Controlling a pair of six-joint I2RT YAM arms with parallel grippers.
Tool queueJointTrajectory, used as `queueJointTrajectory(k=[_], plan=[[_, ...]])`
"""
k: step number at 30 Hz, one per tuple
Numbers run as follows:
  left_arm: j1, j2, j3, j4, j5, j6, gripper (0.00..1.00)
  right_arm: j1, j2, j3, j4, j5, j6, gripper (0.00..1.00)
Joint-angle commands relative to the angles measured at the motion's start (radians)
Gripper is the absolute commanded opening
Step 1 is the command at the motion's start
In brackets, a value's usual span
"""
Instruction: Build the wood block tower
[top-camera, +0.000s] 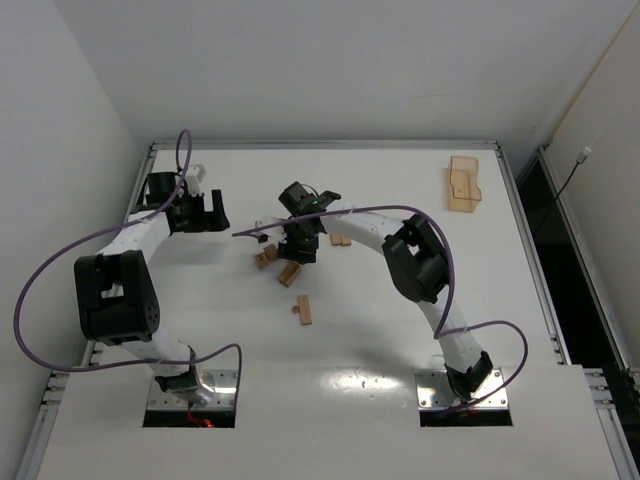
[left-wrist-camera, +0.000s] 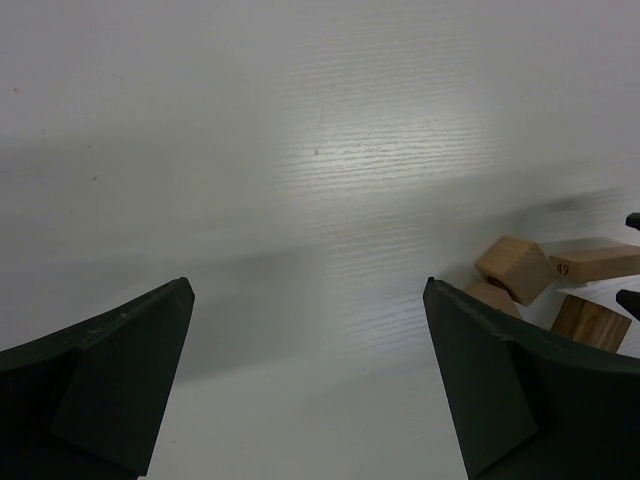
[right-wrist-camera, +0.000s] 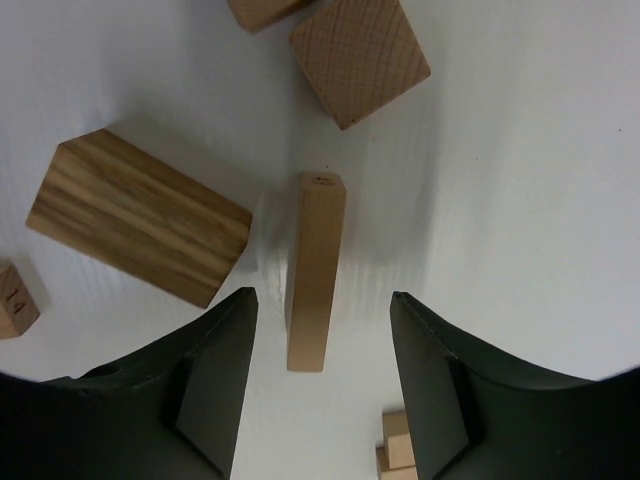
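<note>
- Nearest the arm bases, two wood blocks lie touching on the white table, set apart from the rest
- Just beyond them the main scatter of blocks lies loose around the table's middle, and no tower stands in any view, so stacking looks not yet begun
- The right gripper hovers over that scatter with its jaws about half open and nothing in its grasp; a slim bar sits between the fingers with a gap on either side
- Beside the bar lie a darker, strongly grained block and a pale cube, both clear of the fingers
- The pieces look light, stiff and smooth-sided, likely to skid or tip if nudged; the bar would best be pinched across its two long faces near the middle
- Readable marks: "14" on a small block at the left edge of the right wrist view, and "49" on a bar in the left wrist view; no brand name shows
- The left gripper hangs over bare table left of the scatter, jaws spread wide and empty, with four blocks some way off beyond its right finger
- At the far right an orange-tan plastic tray sits well apart from everything
</note>
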Motion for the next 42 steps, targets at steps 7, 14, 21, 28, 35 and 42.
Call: queueJointTrajectory(k=[7,14,21,28,35,42], plan=[[-0.006,0.020,0.027,0.027,0.004,0.026,1.00,0.003,0.070,0.111,-0.027,0.007,-0.014,0.37],[-0.006,0.020,0.027,0.027,-0.005,0.026,1.00,0.003,0.026,0.096,-0.048,0.007,0.024,0.00],[-0.006,-0.037,-0.005,0.056,-0.017,-0.026,1.00,-0.101,-0.232,-0.007,-0.022,-0.031,0.441,0.00],[-0.006,-0.078,0.005,0.056,-0.072,-0.123,1.00,-0.213,-0.398,-0.247,0.016,-0.236,0.871,0.00],[-0.006,-0.138,0.035,-0.019,-0.092,-0.109,1.00,-0.252,-0.424,-0.439,0.086,-0.347,1.181,0.00],[-0.006,-0.138,0.035,-0.054,-0.092,-0.100,1.00,-0.311,-0.516,-0.718,0.270,-0.436,1.410,0.00]])
